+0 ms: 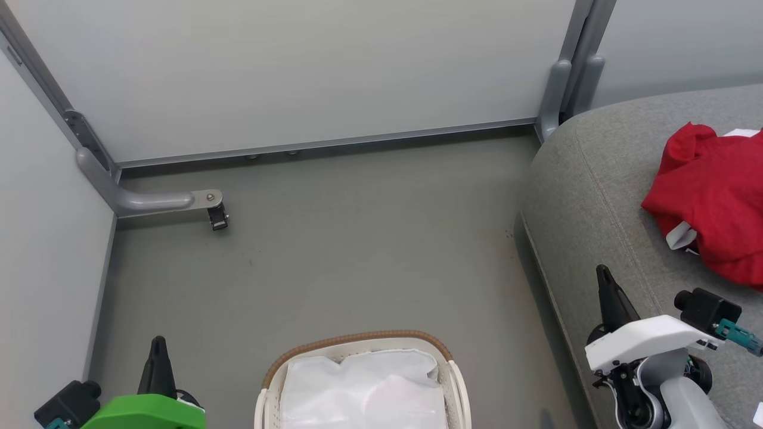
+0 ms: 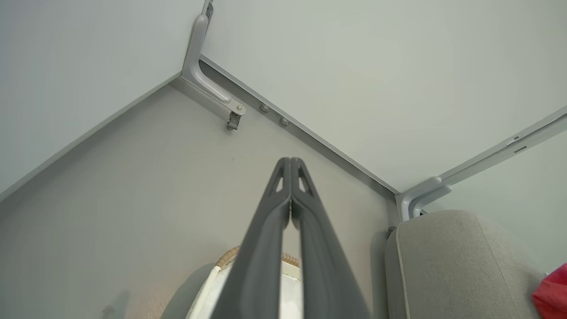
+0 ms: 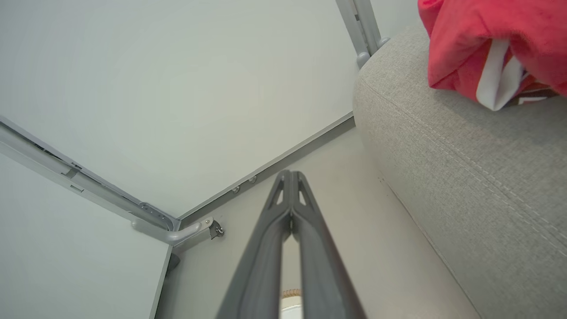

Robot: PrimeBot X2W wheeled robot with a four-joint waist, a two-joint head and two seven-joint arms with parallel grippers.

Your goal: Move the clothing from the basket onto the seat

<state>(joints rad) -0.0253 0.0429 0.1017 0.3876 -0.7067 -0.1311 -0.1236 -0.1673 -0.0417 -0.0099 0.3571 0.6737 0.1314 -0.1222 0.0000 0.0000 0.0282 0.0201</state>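
Two end effectors sit nearest the head camera, both empty. The left end effector [image 1: 158, 348] is at the lower left over the floor [image 1: 357, 250]. The right end effector [image 1: 605, 283] is at the lower right, seen against the front edge of the seat [image 1: 587, 196]. Each wrist view shows its own dark fingers [image 2: 266, 248] pressed tip to tip with nothing between them. I read this as arms parked with no load to carry.

Between them the basket [image 1: 357, 338] stands on the floor just beside the seat, probably so a garment has only a short way to travel. The part in view holds a crumpled white liner [image 1: 363, 387] and no red. Its near half is cut off by the bottom edge, so I cannot tell whether anything lies there.

Further off to the right, the clothing [image 1: 715, 196] lies bunched on the seat's grey cushion, well back from the rounded corner. That looks like a drop rather than a neat laying-out. The heap runs off the right edge, and its folds hide where one garment ends and another begins. A white strip shows at its lower fold, but any lettering is too tucked away to read.

Farthest back, pale wall panels [image 1: 328, 71] meet the floor, and a grey bracket [image 1: 156, 201] juts from the left corner.
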